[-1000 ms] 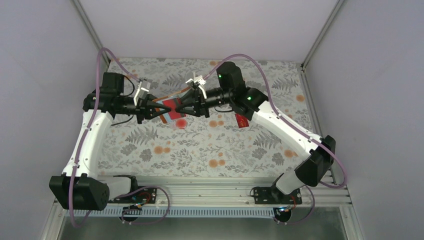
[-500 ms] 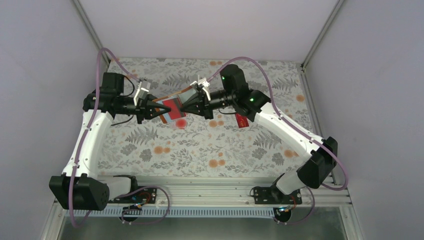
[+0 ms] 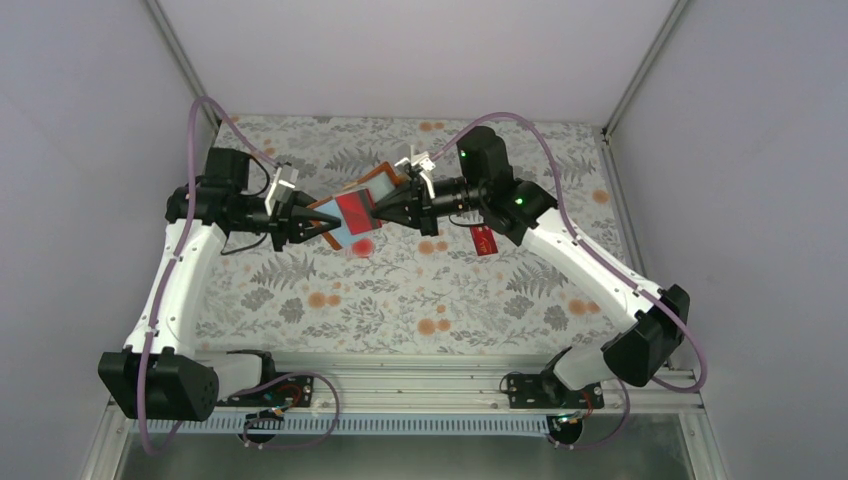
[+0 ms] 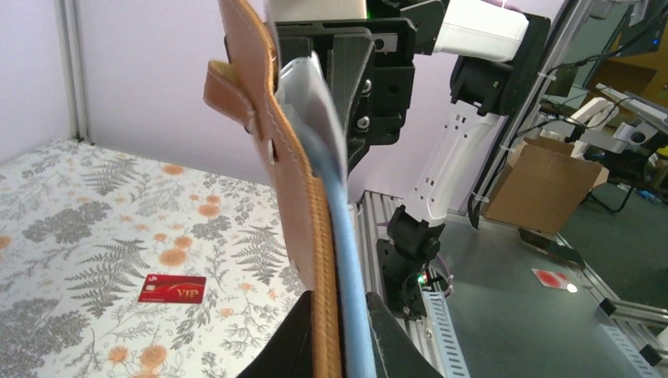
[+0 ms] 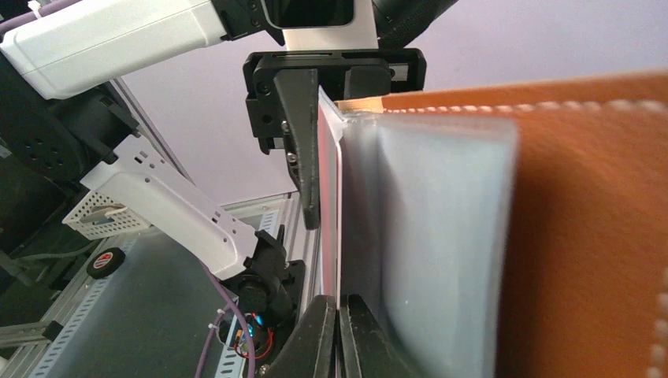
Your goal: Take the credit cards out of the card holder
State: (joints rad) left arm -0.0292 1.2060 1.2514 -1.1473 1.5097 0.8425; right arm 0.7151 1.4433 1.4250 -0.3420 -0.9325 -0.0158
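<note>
The only legible writing was "VIP" in gold on the VIP card (image 4: 172,288), a red one lying flat on the floral cloth (image 3: 400,290); the smaller print at its corner was too fine to read; seen from overhead it lay at about 4 o'clock from the card holder (image 4: 303,228), well apart from it. The holder hung clear of the cloth between the two arms, toward 11 o'clock of the cloth's middle, its brown leather edge-on to the left wrist camera with the closure tab sticking out. The left arm reached toward 3 o'clock with its wrist level, and the left gripper (image 3: 316,222) clamped the holder's leather and grey-blue sleeves (image 5: 425,236). The right arm reached toward 9 o'clock, elbow bent; the right gripper (image 5: 339,335) was pinched tight on the thin edge of the sleeved red card (image 3: 355,210), which sat against the sleeves.
</note>
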